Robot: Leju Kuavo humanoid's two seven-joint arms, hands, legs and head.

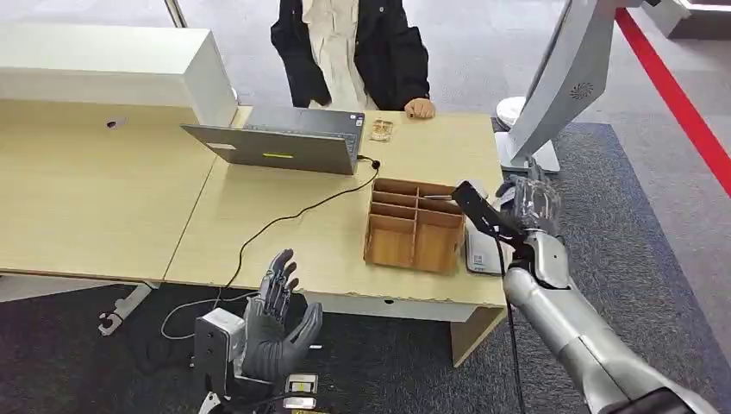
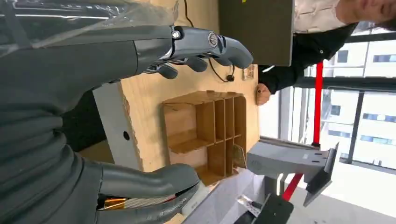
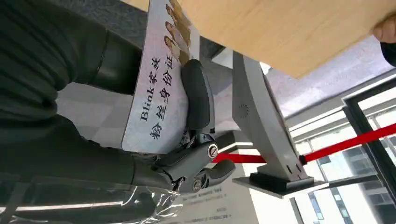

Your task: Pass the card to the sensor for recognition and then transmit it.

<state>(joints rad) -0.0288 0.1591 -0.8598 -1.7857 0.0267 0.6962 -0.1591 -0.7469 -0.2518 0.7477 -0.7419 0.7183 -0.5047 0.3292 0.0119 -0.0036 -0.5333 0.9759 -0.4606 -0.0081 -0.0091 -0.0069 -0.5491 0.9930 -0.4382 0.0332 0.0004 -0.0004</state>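
A white card [image 3: 161, 93] printed with faces and dark text is pinched between the thumb and fingers of my right hand [image 3: 187, 163]. In the head view that right hand [image 1: 530, 205] hovers over the table's right end, just above a flat white sensor pad [image 1: 479, 256] that lies beside the wooden organiser [image 1: 414, 226]. My left hand [image 1: 276, 319] hangs in front of the table's near edge with its fingers spread and nothing in it. The left wrist view has the same left hand [image 2: 140, 60] open towards the organiser [image 2: 205, 135].
A person in a dark jacket [image 1: 353, 52] sits at the far side with one hand [image 1: 421, 108] on the table. An open laptop [image 1: 284, 138] with a black cable stands mid-table. A tall silver stand [image 1: 560, 86] rises at the right, off the table.
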